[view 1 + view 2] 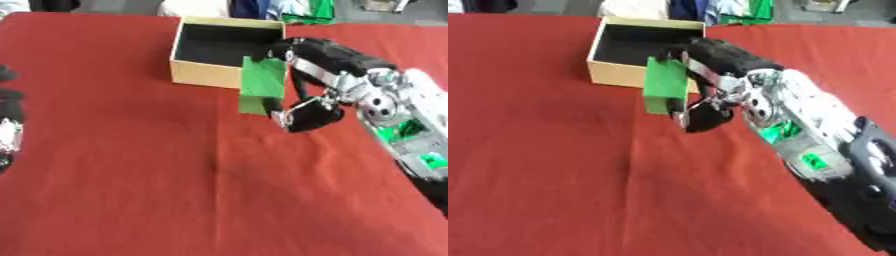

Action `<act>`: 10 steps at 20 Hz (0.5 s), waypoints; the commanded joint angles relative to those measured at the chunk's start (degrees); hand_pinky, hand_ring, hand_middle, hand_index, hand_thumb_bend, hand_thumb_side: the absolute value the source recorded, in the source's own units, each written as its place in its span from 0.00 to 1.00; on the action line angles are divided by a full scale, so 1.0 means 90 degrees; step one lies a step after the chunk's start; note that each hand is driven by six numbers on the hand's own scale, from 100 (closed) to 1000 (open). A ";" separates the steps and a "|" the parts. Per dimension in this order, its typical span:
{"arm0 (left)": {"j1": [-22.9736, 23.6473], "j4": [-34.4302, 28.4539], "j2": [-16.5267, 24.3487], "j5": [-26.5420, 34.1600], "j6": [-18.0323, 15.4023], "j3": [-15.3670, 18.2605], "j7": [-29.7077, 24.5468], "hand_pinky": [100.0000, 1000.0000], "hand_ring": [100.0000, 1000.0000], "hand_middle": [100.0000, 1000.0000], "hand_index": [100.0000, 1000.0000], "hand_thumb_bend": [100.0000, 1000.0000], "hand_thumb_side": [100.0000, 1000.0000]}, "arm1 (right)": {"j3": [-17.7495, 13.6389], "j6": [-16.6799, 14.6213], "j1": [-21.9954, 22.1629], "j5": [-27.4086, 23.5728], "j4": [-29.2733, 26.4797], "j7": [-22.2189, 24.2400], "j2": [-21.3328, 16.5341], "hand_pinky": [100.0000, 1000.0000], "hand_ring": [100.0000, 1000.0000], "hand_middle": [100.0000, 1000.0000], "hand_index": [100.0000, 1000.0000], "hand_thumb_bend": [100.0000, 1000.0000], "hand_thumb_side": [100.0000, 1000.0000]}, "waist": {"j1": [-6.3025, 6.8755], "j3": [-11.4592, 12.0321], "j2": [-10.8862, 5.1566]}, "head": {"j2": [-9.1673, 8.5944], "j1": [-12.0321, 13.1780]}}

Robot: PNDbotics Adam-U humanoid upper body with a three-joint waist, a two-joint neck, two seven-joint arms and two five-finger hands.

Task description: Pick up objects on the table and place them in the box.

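A green rectangular block (262, 84) hangs just in front of the near wall of the tan box (203, 74), whose inside is black. My right hand (308, 80) is shut on the block, fingers over its top and thumb under its lower edge. The block's top edge overlaps the box's front right corner only in the left eye view. At the left edge of the left eye view my left hand (7, 120) shows only in part, low over the red cloth.
A red cloth (131, 190) covers the table. Beyond the far edge lie white, blue and green items (306, 10). My right forearm (824, 150) crosses the right side of the table.
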 commanded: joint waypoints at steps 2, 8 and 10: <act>-0.0016 -0.0098 0.0146 0.0039 -0.0029 0.0002 0.0023 0.64 0.70 0.76 0.88 0.00 0.51 | -0.0309 0.0392 -0.0315 0.0117 0.0031 0.0137 -0.0231 0.53 0.27 0.27 0.88 0.00 0.00 | -0.0024 0.0051 -0.0171 | 0.0024 -0.0254; -0.0029 -0.0098 0.0107 0.0031 -0.0046 -0.0021 -0.0010 0.64 0.70 0.76 0.88 0.00 0.51 | -0.0507 0.0612 -0.0727 0.0033 0.0728 -0.0208 -0.0256 0.50 0.25 0.26 0.87 0.00 0.00 | -0.0021 0.0157 -0.0119 | -0.0027 -0.0513; -0.0040 -0.0098 0.0088 0.0025 -0.0054 -0.0030 -0.0026 0.64 0.70 0.76 0.89 0.00 0.51 | -0.0571 0.0677 -0.0852 -0.0013 0.1016 -0.0395 -0.0211 0.48 0.24 0.25 0.87 0.00 0.00 | -0.0017 0.0194 -0.0089 | -0.0064 -0.0554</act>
